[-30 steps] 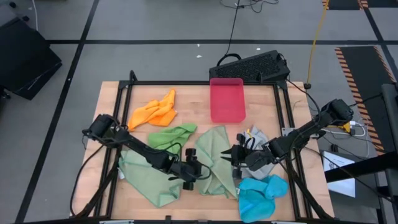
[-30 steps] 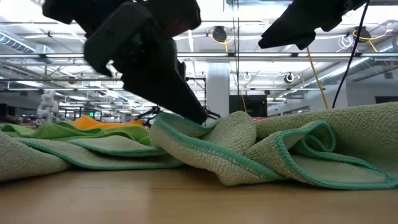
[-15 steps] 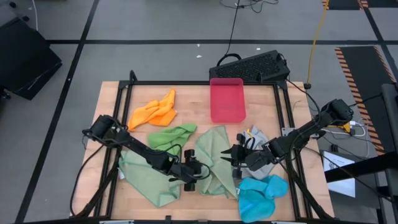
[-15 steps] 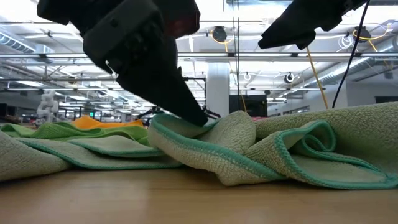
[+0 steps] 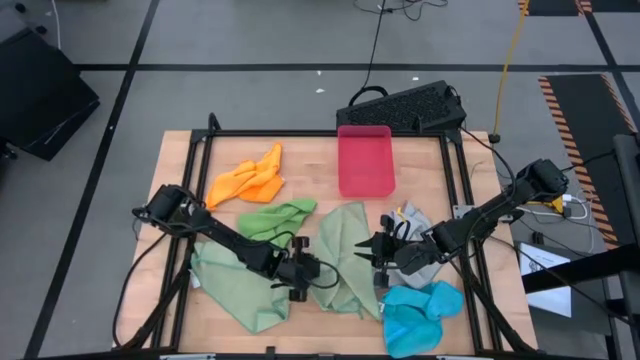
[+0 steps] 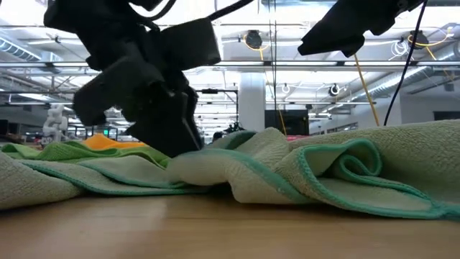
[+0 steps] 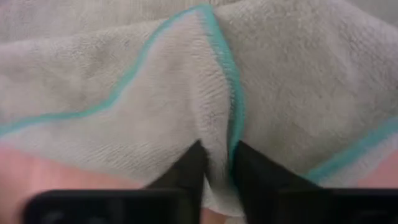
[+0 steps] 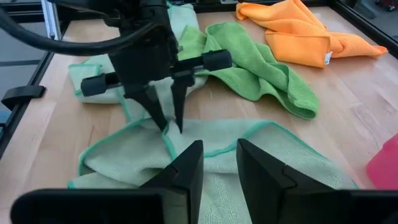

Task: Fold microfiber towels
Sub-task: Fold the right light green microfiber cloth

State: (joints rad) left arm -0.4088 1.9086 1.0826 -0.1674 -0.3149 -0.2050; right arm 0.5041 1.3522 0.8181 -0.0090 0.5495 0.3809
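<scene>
Left gripper [image 7: 214,163]: I've pinched the pale sage microfibre towel [image 5: 345,255] hem.
Right gripper [image 8: 217,163]: slightly parted, holds nothing.
Risk: my shallow pinch may slip.

Six towels [image 5: 349,255], one pink tray [image 5: 364,160], one keyboard [image 5: 405,105].

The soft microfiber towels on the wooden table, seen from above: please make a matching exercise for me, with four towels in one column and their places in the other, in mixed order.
Towels:
1. orange microfiber towel
2. bright blue microfiber towel
3. bright green microfiber towel
4. grey microfiber towel

Places:
A. under the right arm
B. table's near right corner
C. far left, beside the pink-red plastic tray
D. between the orange towel and the left gripper

Pairs: 1-C, 2-B, 3-D, 4-A
</scene>
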